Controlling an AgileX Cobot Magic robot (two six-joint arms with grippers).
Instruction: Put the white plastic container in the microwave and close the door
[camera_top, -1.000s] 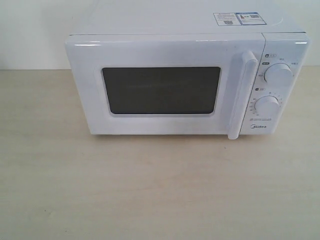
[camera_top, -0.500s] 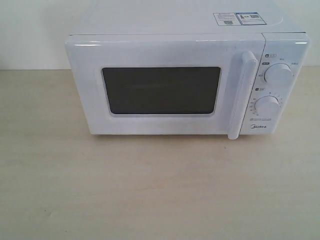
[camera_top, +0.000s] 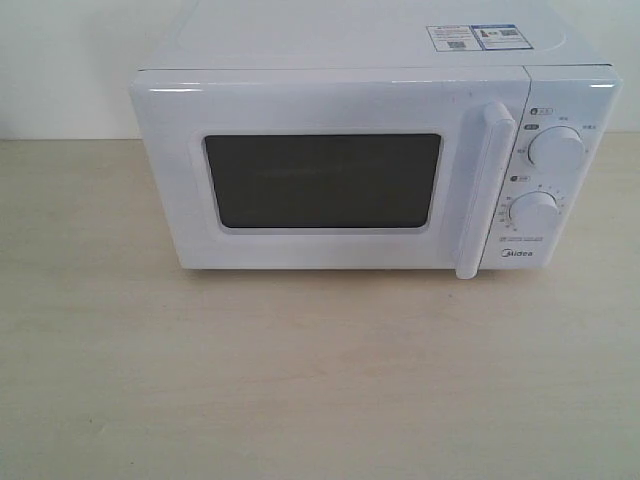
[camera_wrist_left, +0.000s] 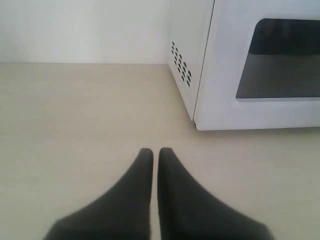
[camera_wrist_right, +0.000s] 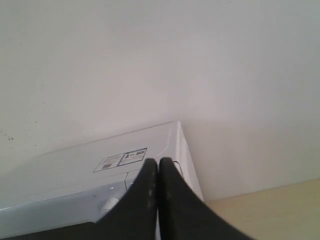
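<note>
Well, microwave (camera_top: 352, 46) w/ door (camera_top: 322, 182) closed.

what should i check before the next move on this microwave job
1. Door shut flush on the microwave: ok.
2. White plastic container located: cannot tell; no view shows it, and the dark window reveals nothing inside.
3. Handle free of any gripper: ok.
4. Left gripper shut and empty, over the table near the microwave's vented side: ok.
5. Right gripper shut and empty, facing the microwave's top by the stickers: ok.
</note>
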